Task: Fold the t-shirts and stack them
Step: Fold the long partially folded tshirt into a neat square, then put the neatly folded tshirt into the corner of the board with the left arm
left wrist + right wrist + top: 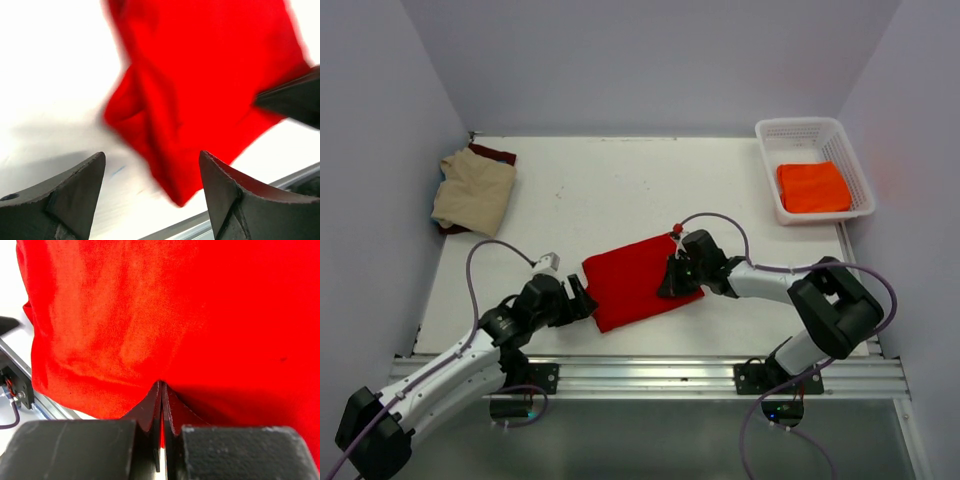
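White bench (620,180), red t-shirt (638,280) folded at centre.
Left claw (582,298) stands apart just beside its left edge; right claw (668,284) is together at its right edge, apparently pinning the fold flat.

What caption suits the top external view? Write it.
Open left gripper beside folded bright red cloth t-shirt; shut right gripper at its opposite edge.

Table (620,190): red t-shirt (635,285) at middle, tan t-shirt (475,195) on maroon t-shirt (498,153) far left, basket (800,124) far right.
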{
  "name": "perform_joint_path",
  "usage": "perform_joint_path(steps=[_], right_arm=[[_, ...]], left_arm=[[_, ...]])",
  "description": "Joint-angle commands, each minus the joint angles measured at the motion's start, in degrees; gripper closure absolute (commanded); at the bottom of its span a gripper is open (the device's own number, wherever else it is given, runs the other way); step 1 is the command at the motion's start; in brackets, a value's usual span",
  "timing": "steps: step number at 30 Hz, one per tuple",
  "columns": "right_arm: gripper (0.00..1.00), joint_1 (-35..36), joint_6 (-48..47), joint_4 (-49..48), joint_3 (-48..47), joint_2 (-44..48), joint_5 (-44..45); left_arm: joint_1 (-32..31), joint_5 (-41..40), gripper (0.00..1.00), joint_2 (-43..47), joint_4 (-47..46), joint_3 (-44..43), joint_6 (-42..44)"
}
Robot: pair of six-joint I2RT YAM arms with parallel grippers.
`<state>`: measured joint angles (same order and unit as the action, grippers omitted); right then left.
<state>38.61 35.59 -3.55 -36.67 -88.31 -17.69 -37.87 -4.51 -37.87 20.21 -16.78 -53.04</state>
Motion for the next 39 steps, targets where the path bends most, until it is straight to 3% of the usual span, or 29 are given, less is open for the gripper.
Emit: perform_joint_path(steps=[1,7,11,17,20,32,38,39], right_arm=[[1.00,0.15,-1.23,0.47,-1.48,-1.25,1.69],[1.00,0.15,-1.23,0.30,-1.66,-1.60,1.78],[1.00,0.24,-1.23,0.04,-1.48,-2.21,1.96],[1.00,0.32,-1.67,-0.14,-1.30,-3.00,2.05],[1.00,0.24,-1.93,-0.31,-1.22,-3.36,2.14],[1.00,0.32,-1.76,-2.86,-0.34,-4.32,1.17],[1.00,0.32,-1.93,-3.48,0.28,-4.41,0.64],[1.00,0.33,-2.02,-3.65,0.28,-4.32,0.56]], left_arm=[[-0.10,-0.06,0.20,0.87,7.04,3.32,-5.23],[-0.19,-0.58,0.19,0.43,4.41,4.91,-5.85],[-0.19,1.07,0.18,-1.85,-6.35,6.84,-6.90],[-0.19,7.14,0.16,-17.39,-27.81,11.41,-10.68],[-0.28,7.94,0.15,-25.21,-32.58,10.45,-10.86],[-0.54,8.56,0.15,-42.62,-49.37,6.93,-11.03],[-0.63,8.29,0.19,-47.82,-56.76,5.53,-9.90],[-0.54,8.47,0.29,-48.35,-57.81,5.44,-9.28]])
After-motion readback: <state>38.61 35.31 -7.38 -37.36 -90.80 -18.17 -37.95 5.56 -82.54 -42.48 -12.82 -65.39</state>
